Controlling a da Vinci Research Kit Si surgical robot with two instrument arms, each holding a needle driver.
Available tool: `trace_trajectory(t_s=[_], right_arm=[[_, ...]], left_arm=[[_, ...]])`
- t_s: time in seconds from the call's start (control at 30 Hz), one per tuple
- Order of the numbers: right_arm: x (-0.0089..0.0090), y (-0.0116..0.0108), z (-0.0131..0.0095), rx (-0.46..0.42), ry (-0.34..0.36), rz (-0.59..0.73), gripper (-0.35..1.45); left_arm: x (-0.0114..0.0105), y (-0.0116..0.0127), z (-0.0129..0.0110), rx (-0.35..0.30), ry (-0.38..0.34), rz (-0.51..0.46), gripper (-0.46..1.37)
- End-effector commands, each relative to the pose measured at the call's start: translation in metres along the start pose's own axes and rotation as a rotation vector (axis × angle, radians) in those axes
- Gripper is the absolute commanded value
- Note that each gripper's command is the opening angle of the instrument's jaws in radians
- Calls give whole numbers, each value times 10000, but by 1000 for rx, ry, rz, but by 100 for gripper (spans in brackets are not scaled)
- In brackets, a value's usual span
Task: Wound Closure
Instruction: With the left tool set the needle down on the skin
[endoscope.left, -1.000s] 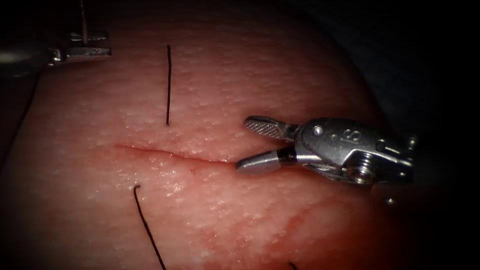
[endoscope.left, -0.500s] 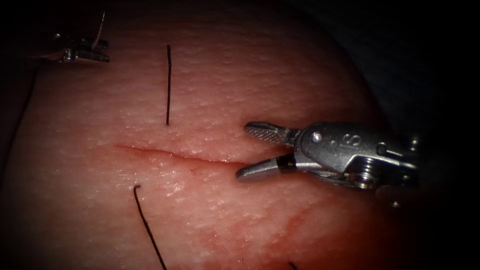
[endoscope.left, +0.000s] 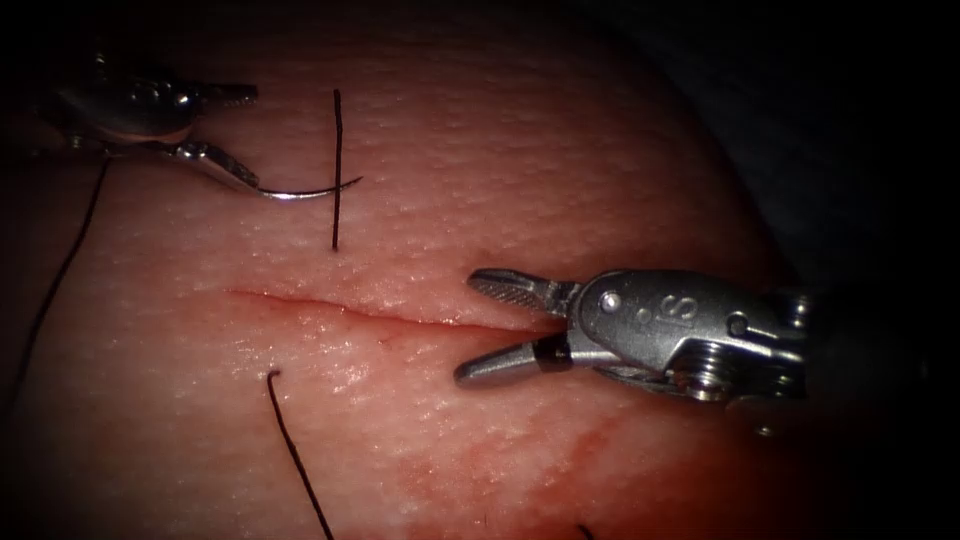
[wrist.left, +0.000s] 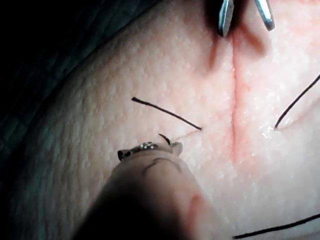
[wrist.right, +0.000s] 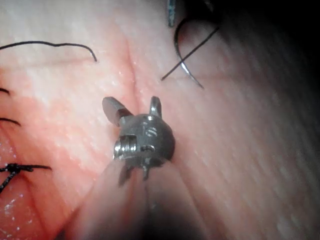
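Note:
The cut (endoscope.left: 350, 308) runs across the tissue (endoscope.left: 560, 150). My left tool (endoscope.left: 250, 137) is far above the cut's left end with its jaws apart. The curved needle (endoscope.left: 300, 192) lies on the tissue from the lower jaw's tip, its point crossing a thread end (endoscope.left: 337, 170) that enters the tissue above the cut. The thread comes out below the cut (endoscope.left: 290, 440). My right tool (endoscope.left: 468, 328) stands open and holds nothing, one jaw on each side of the cut's right end. The needle (wrist.right: 181, 50) and my right tool (wrist.right: 132, 102) also show in the right wrist view.
A long thread (endoscope.left: 55, 280) trails down the tissue's left edge from the left tool. Red fluid (endoscope.left: 560, 460) stains the tissue below the cut. Earlier knotted stitches (wrist.right: 15, 170) lie further along the wound. The tissue falls away into darkness at the far right.
The left tool swung in from the top left and its jaws went from shut to apart; the needle, upright before, now lies flat. The right tool shifted slightly down and left.

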Motion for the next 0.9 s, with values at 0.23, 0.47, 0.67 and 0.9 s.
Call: trace_trajectory(t_s=[0.23, 0.47, 0.67, 0.9], right_arm=[[0, -1, 0, 5, 0, -1, 103], [0, -1, 0, 5, 0, -1, 103], [0, -1, 0, 5, 0, -1, 103], [0, 0, 0, 4, 0, -1, 102]], left_arm=[[-7, -1, -10, 18, 4, 3, 81], [-15, -4, -16, 18, 77, 4, 63], [-15, -5, -15, 18, 80, 4, 54], [-16, -5, -14, 20, 80, 4, 53]])
